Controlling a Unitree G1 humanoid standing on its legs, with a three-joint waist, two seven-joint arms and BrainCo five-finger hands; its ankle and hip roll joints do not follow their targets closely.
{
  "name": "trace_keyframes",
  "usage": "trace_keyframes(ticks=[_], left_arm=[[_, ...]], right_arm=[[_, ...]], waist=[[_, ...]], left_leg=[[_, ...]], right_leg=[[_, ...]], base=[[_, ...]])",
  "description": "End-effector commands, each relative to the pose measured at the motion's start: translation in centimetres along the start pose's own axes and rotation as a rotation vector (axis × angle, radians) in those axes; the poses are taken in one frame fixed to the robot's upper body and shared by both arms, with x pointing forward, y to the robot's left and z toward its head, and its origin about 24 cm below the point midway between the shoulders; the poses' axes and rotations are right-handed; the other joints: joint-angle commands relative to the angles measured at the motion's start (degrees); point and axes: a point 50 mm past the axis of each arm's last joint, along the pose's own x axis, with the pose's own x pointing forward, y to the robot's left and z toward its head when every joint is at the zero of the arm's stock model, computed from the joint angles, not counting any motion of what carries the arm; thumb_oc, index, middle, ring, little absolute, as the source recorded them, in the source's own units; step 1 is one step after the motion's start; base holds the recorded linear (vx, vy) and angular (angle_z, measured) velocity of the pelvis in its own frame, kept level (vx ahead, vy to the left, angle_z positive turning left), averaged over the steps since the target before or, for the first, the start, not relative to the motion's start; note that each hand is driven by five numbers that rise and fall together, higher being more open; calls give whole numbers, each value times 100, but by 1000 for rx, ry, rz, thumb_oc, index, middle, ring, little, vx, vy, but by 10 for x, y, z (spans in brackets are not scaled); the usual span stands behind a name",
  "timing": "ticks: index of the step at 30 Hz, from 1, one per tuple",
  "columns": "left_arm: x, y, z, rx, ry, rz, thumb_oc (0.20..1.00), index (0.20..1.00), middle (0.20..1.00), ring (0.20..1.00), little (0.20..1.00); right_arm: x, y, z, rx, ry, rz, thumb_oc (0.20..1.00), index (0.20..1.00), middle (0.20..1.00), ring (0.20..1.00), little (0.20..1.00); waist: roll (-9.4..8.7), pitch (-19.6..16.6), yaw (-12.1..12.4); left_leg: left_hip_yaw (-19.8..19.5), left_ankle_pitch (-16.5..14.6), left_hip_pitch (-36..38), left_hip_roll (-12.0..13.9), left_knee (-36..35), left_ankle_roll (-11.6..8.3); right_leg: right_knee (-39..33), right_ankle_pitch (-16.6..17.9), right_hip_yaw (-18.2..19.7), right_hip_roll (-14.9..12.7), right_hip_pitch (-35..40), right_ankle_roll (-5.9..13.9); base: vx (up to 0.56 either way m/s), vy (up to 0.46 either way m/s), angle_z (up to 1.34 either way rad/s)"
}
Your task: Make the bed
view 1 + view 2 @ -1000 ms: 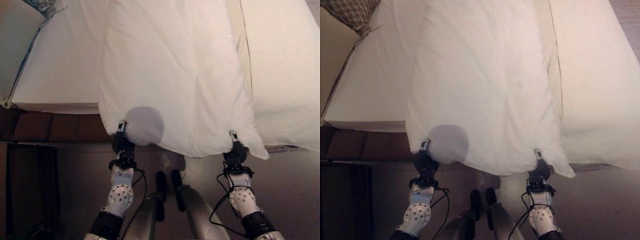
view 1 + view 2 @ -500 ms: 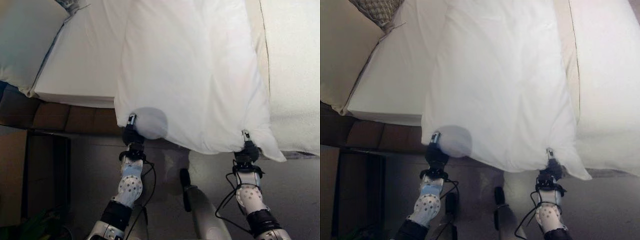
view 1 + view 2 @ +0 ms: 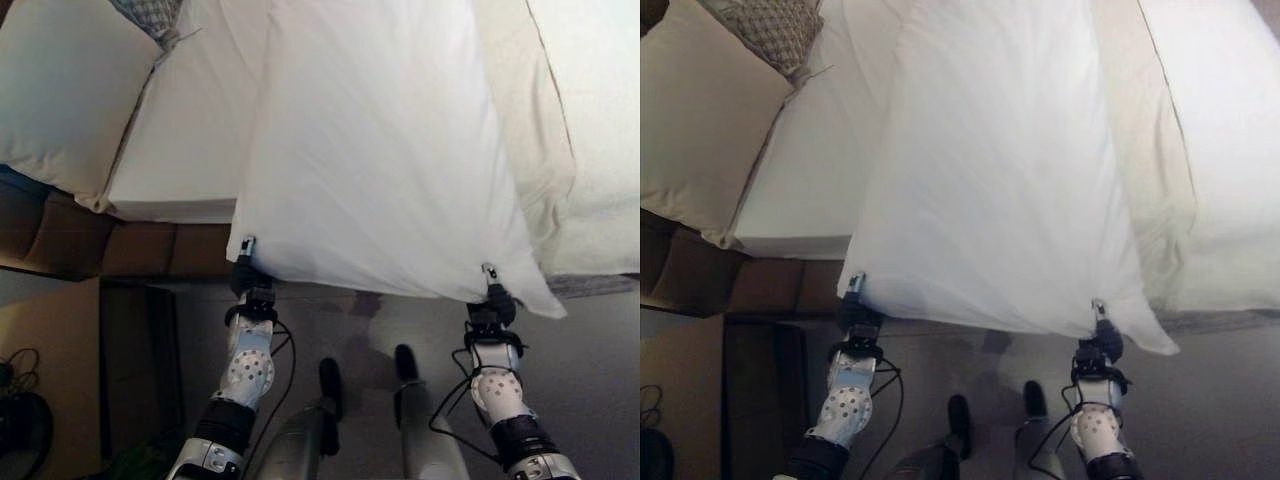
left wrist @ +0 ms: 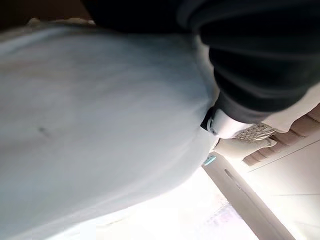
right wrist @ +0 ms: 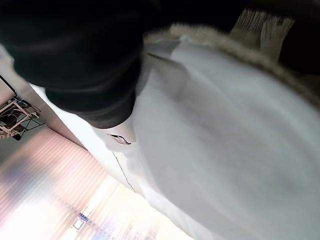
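A white duvet lies down the middle of the bed, and its near edge hangs past the mattress over the floor. My left hand grips the duvet's near left corner, with a fingertip showing on top of the cloth. At the near right corner my right hand pinches the edge the same way. The edge runs taut and almost straight between the two hands. In each wrist view the white cloth lies right against the hand's dark cover.
A large pale pillow and a patterned cushion lie at the bed's far left. A cream blanket covers the bed's right side. The brown bed base and a dark cabinet stand at lower left, with grey floor below.
The camera has shifted, bringing the pillow further into view. Both hands keep hold of the duvet, and its near edge has gone from sagging to taut and straight.
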Motion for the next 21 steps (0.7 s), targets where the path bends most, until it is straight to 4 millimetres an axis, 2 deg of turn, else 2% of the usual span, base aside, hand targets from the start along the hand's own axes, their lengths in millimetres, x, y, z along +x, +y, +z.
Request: trace_keyframes(ticks=[1,3,4,5,6,7,8,11,13,14,15,17,19,21], left_arm=[[-7,9,30,76,-128,19,200,200,200,200,200],[-1,5,33,72,-137,27,200,200,200,200,200],[2,3,36,106,-138,25,200,200,200,200,200],[11,-10,39,85,-156,5,200,200,200,200,200],[12,-11,39,84,-157,3,200,200,200,200,200],[16,-20,39,73,-157,-10,200,200,200,200,200],[22,-30,41,61,-168,-30,200,200,200,200,200],[31,-67,53,55,-213,-145,200,200,200,200,200],[36,-99,70,75,-265,-269,200,200,200,200,200],[36,-108,77,86,-288,-307,200,200,200,200,200],[36,-107,79,80,-294,-307,200,200,200,200,200],[28,-107,97,123,-359,-344,200,200,200,200,200],[28,-107,97,124,-358,-343,200,200,200,200,200],[18,-94,105,176,-382,-341,200,200,200,200,200]], right_arm=[[-4,-14,17,-73,-45,-54,200,200,200,200,200],[2,-3,18,-118,-41,-44,200,200,200,200,200],[6,5,17,-130,-34,-29,200,200,200,200,200],[15,26,22,-109,-58,29,200,200,200,200,200],[16,26,22,-109,-59,30,200,200,200,200,200],[18,35,24,-109,-69,51,200,200,200,200,200],[21,52,28,-113,-96,90,200,200,200,200,200],[24,101,38,-141,-131,270,200,200,200,200,200],[21,137,54,-149,-197,410,200,200,200,200,200],[17,152,61,-147,-223,472,200,200,200,200,200],[13,158,59,-134,-219,497,200,200,200,200,200],[-3,170,66,-125,-243,610,200,200,200,200,200],[-4,170,66,-125,-242,609,200,200,200,200,200],[-17,165,73,-134,-263,664,200,200,200,200,200]], waist=[[-80,-47,86],[-135,-18,72],[-203,6,101],[-333,19,238],[-328,22,224],[-283,-32,141],[-239,-118,70],[-147,-232,49],[-125,-261,-7],[-135,-254,-16],[-155,-238,-22],[-223,-203,-12],[-226,-206,-12],[-251,-154,-12]], left_leg=[[-104,231,-158,105,-300,-399],[-182,204,-236,143,-130,-376],[-381,178,-306,127,17,-375],[-1133,226,-556,-65,265,-544],[-1149,239,-562,-69,255,-548],[-1185,289,-441,7,-86,-531],[-1062,454,-433,130,-240,-562],[-920,619,-375,186,-649,-545],[-567,652,-326,262,-731,-601],[-501,629,-320,276,-672,-604],[-481,604,-318,282,-624,-606],[-458,538,-379,260,-439,-620],[-457,533,-380,259,-431,-620],[-425,488,-431,223,-337,-620]], right_leg=[[-400,314,94,277,-10,120],[-386,349,263,411,-74,82],[-375,375,322,498,-110,45],[-376,444,480,535,-190,1],[-377,445,466,530,-196,0],[-443,440,429,516,-156,0],[-489,472,394,492,-149,29],[-635,588,345,438,-259,82],[-689,591,265,363,-281,97],[-696,578,249,343,-271,104],[-694,583,242,330,-261,111],[-726,627,272,280,-223,135],[-730,628,273,280,-219,135],[-734,647,306,242,-223,151]], base=[[-34,-116,-19],[-58,-159,-8],[-110,-162,-11],[-92,-124,-15],[-65,-108,-52],[6,-42,-49],[9,-14,-33],[-13,37,15],[-23,44,-3],[-9,49,3],[0,49,12],[13,40,8],[9,18,-2],[30,57,0]])
